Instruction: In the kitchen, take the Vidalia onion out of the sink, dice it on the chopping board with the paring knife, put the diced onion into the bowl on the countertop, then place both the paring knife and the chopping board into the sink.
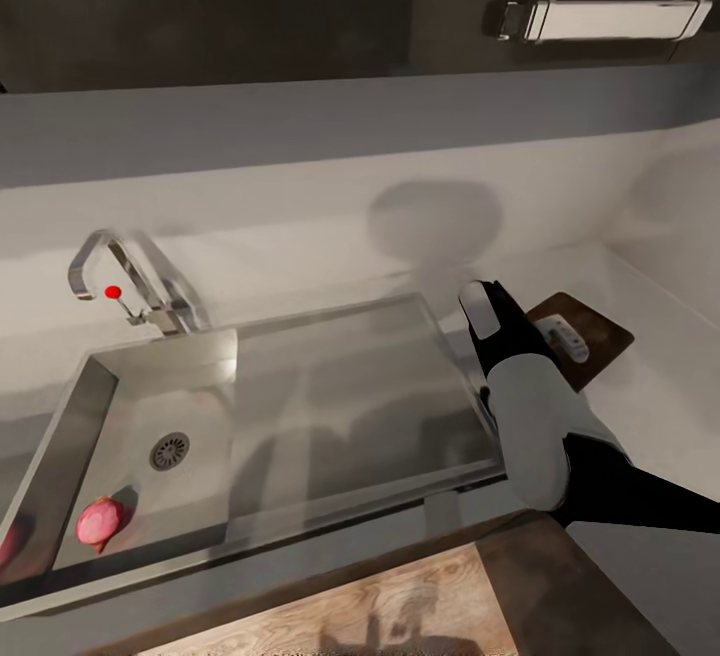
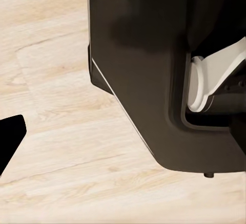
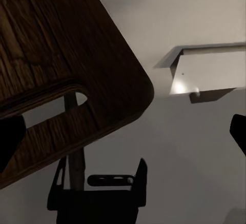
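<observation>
My right pincer [image 3: 123, 137] hangs open over the tabletop [image 1: 330, 196], its 2 dark fingertips [image 3: 10, 134] spread wide at the edges of the wrist view, with nothing between them. In the head view the right arm reaches out past the right end of the sink [image 1: 60, 456], its tip near the chopping board [image 1: 600, 331], which lies flat on the tabletop well to the right of the basin. Up close the board's rounded corner and oblong handle slot sit just beyond my fingers.

I judge the board to be stiff, fairly heavy for 1 pincer, and not slippery: the wood grain should give friction. Lying flat, it offers little to bite on, so I would take it at the edge by the handle slot, 1 finger through the slot if it fits. Something small and pale lies on the board in the head view; I cannot tell what it is.

The Vidalia onion [image 1: 100, 521] rests in the near left corner of the basin, apart from the round drain. It looks round and smooth, so I expect it to roll or squirt out of a shallow pinch; I would close across its widest part, gently but firmly.

My left pincer [image 2: 11, 139] shows 2 dark fingertips spread wide, 1 over pale wooden floor [image 2: 61, 96], the other against the robot's dark base; it is open.
</observation>
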{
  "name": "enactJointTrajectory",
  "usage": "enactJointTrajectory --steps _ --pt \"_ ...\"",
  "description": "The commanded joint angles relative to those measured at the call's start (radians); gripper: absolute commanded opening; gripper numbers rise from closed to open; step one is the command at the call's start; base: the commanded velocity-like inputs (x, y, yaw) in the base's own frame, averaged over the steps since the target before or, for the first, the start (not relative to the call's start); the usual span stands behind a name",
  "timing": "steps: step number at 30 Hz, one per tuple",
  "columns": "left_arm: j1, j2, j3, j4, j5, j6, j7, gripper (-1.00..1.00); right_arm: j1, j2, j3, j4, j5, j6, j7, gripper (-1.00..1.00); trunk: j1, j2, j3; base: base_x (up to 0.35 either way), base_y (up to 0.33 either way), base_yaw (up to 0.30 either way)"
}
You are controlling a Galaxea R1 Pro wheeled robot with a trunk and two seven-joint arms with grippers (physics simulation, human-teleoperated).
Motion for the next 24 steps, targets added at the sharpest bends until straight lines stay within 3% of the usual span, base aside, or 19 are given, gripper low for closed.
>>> enactJointTrajectory --steps 1,24 --pt "0.001 0.0 0.0 -0.002 0.0 -0.001 -0.001 1.0 -0.001 0.001 -0.003 -0.001 -0.001 0.007 -0.002 1.0 0.001 -0.002 -0.003 0.0 0.0 0.0" --pt "0.001 0.0 0.0 0.013 0.0 -0.001 -0.001 1.0 -0.001 0.001 -0.003 -0.001 0.0 0.007 -0.002 1.0 0.001 -0.002 -0.008 0.057 0.0 0.0"
